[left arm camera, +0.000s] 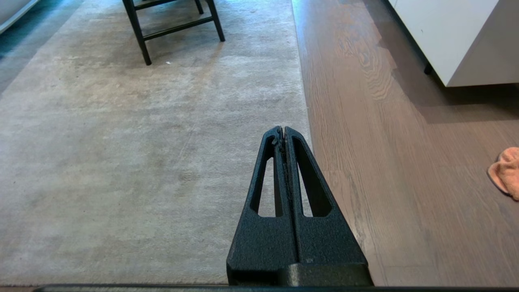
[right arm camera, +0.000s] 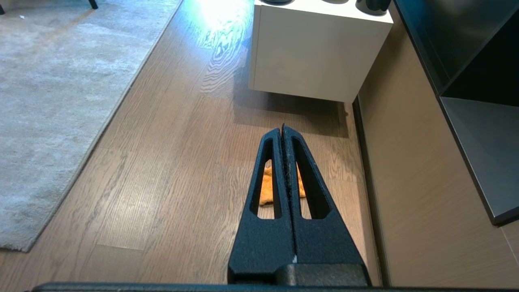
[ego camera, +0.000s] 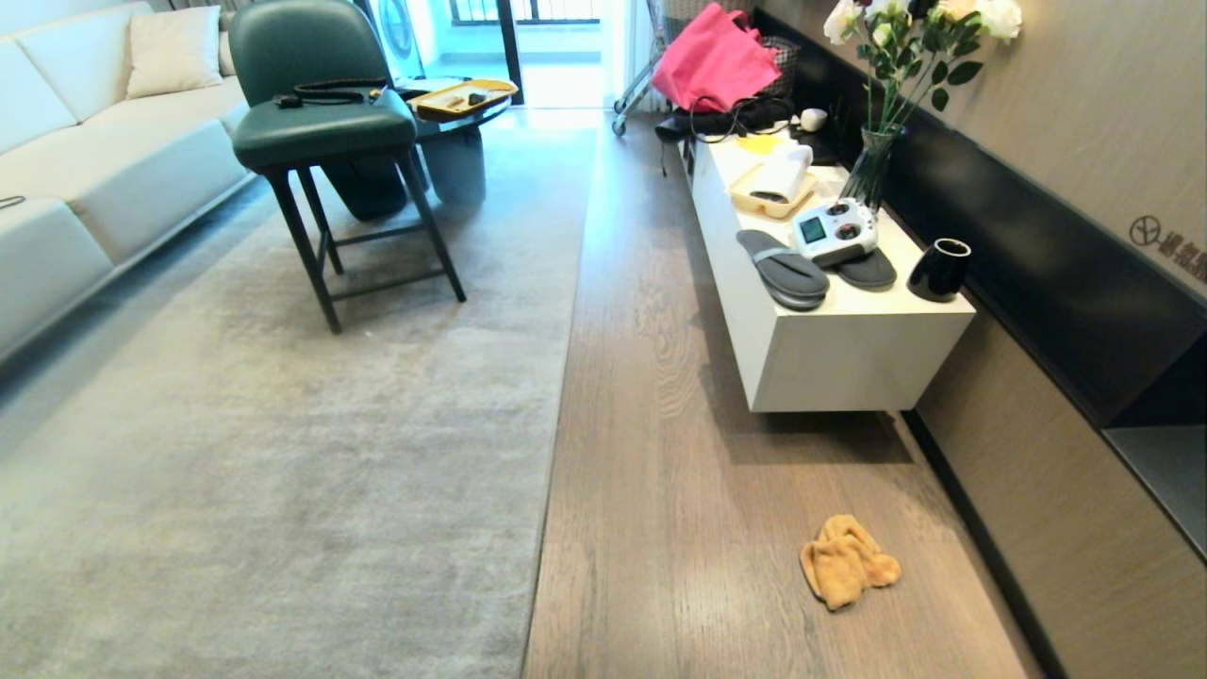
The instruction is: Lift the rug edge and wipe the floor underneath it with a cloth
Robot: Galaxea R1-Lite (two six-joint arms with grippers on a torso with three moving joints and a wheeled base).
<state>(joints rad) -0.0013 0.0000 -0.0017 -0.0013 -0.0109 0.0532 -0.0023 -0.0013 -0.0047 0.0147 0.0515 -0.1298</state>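
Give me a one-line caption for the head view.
Orange cloth crumpled on the wood floor between the flat rug edge and the right wall; neither arm in frame.

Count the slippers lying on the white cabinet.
2. Both grey slippers lie side by side on the white cabinet near its front end: one slipper fully in view, the other slipper partly under the white remote controller. No others show.
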